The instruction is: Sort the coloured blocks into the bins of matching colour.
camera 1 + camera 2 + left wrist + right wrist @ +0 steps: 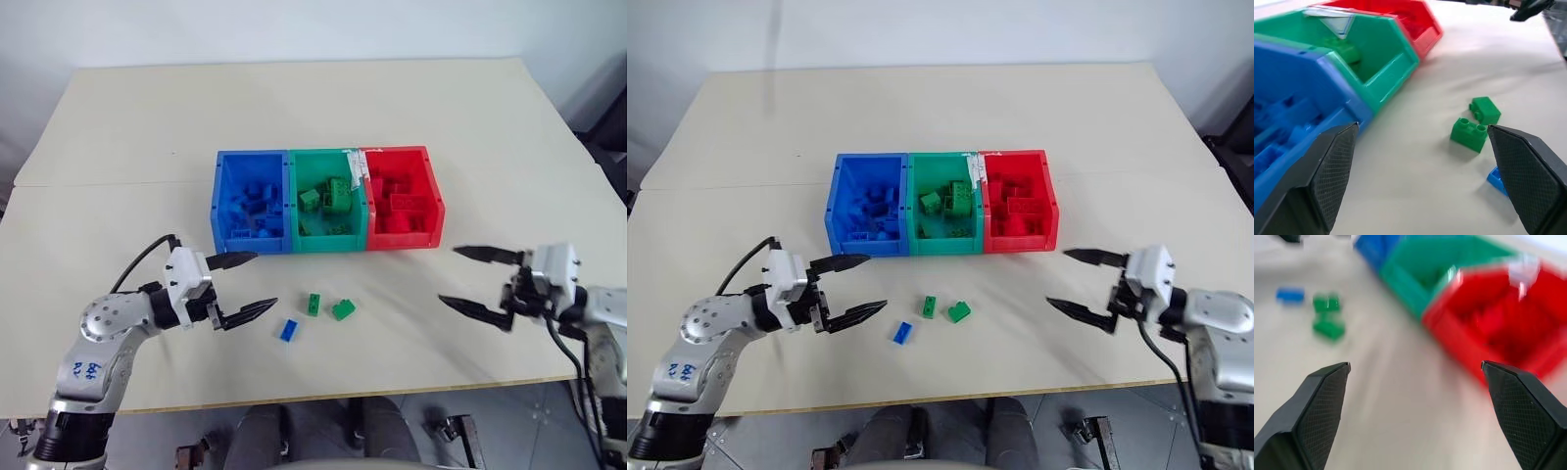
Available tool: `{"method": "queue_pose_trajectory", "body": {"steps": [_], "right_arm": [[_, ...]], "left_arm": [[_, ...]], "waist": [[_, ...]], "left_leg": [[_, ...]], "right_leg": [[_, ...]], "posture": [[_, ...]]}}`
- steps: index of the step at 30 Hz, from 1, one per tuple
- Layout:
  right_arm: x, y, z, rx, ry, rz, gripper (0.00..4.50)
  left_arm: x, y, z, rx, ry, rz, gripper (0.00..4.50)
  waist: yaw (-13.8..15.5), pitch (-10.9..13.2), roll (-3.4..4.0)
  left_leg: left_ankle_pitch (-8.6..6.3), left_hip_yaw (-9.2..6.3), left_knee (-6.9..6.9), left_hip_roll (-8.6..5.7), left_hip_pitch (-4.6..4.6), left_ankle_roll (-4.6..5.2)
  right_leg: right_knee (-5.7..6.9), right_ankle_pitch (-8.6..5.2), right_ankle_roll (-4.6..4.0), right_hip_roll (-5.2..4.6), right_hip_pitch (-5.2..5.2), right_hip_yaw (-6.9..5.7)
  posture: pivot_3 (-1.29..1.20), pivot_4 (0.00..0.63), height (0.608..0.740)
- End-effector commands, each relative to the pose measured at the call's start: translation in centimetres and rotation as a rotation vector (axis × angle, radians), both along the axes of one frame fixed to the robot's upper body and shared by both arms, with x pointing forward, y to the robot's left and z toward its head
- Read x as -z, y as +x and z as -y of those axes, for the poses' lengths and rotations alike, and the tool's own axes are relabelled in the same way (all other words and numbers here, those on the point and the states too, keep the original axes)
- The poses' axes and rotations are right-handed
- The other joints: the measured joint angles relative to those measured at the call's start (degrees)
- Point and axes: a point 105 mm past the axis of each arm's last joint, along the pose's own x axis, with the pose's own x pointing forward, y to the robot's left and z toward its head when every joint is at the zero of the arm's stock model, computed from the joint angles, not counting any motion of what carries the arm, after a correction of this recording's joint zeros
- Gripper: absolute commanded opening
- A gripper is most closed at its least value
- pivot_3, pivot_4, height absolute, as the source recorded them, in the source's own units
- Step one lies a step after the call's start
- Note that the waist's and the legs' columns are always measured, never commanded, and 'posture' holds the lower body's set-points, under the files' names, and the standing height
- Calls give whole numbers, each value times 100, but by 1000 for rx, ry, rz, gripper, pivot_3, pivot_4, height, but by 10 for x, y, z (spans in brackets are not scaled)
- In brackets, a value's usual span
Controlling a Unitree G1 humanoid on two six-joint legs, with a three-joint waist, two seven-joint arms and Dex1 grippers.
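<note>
Green blocks (328, 306) lower centre, close to but not touching the blue block (288, 330). Risk: left gripper (242, 286), jaws spread wide and empty, pinching two at once. Right gripper (477, 279) likewise released.

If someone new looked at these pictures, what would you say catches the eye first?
The three bins in a row at the table's middle: the blue bin, green bin and red bin, each holding bricks of its own colour. In front lie two green bricks and one blue brick, between the open left gripper and open right gripper.

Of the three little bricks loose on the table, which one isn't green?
The blue brick, nearest the left gripper. The two green bricks lie beside it, towards the bins.
</note>
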Motion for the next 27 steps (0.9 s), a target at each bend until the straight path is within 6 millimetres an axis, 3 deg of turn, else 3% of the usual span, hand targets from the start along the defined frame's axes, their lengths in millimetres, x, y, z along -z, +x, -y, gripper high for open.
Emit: {"method": "queue_pose_trajectory", "body": {"steps": [1, 4, 9, 16, 22, 27], "right_arm": [[-3, -7, 15, 36, -46, 54, 4476], [1, -6, 16, 35, -43, 51, 4476], [-4, 4, -13, -92, -34, 36, 4476], [1, 10, -86, -432, -115, -60, 4476], [18, 15, -128, -602, -176, -119, 4476], [38, 24, -145, -648, -219, -161, 4476]], "left_arm": [[-4, 0, 3, 29, 22, 50, 4500], [-5, 3, -1, 5, 28, 67, 4500], [-8, 3, -22, -53, 14, 72, 4500], [-3, -21, -59, -132, 72, 57, 4500], [1, -51, -50, -83, 56, 22, 4500], [7, -69, -37, -33, 61, -26, 4500]], "waist": [[-20, 0, 0], [-34, 0, 0], [-35, 0, 0], [-74, 1, 2], [-3, 1, 1], [-25, 1, 0]], "left_leg": [[0, -1, 0, 1, 0, 0], [1, -2, 0, 4, 5, -1], [4, -21, 9, 11, 10, -2], [6, -33, 7, 28, 4, -3], [3, -44, 8, 21, -4, 1], [3, -46, 7, 21, -5, 0]], "right_leg": [[0, 0, 0, 0, -1, 1], [3, 0, 0, 1, -2, 4], [7, 8, -10, 0, -1, 8], [8, 9, -12, -6, -8, 5], [5, 9, -12, -16, -8, -2], [3, 9, -13, -15, -8, -5]], "posture": [[0, 150, 740], [0, 150, 740], [0, 150, 740], [0, 150, 740], [0, 150, 740], [0, 150, 740]]}}
